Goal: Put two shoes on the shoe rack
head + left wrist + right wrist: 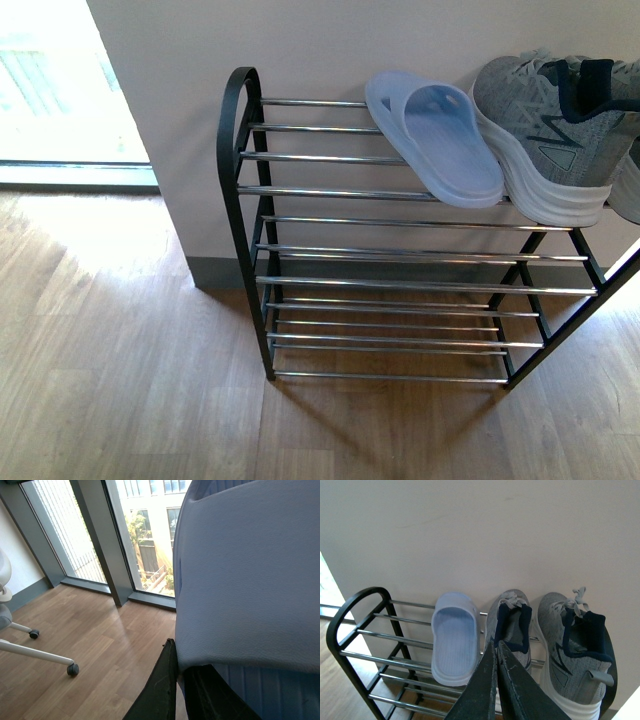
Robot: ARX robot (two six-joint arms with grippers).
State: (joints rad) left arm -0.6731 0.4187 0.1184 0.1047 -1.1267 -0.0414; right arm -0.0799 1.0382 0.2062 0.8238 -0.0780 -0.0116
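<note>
Two grey sneakers [507, 630] [572, 645] stand side by side on the top tier of the shoe rack [240, 150], a light blue slide [435, 140] just beside them. Front view — one sneaker fully visible, no arm. Left wrist view: left gripper [180, 690] clenched on a second blue slide [250, 580], away from the rack. Right wrist view — right gripper [497, 690] clenched, empty, in front of the rack. Withdraw it upward, clear of the heel tabs.

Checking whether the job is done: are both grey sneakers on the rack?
Yes. Both grey sneakers sit on the rack's top rods, beside the blue slide.
</note>
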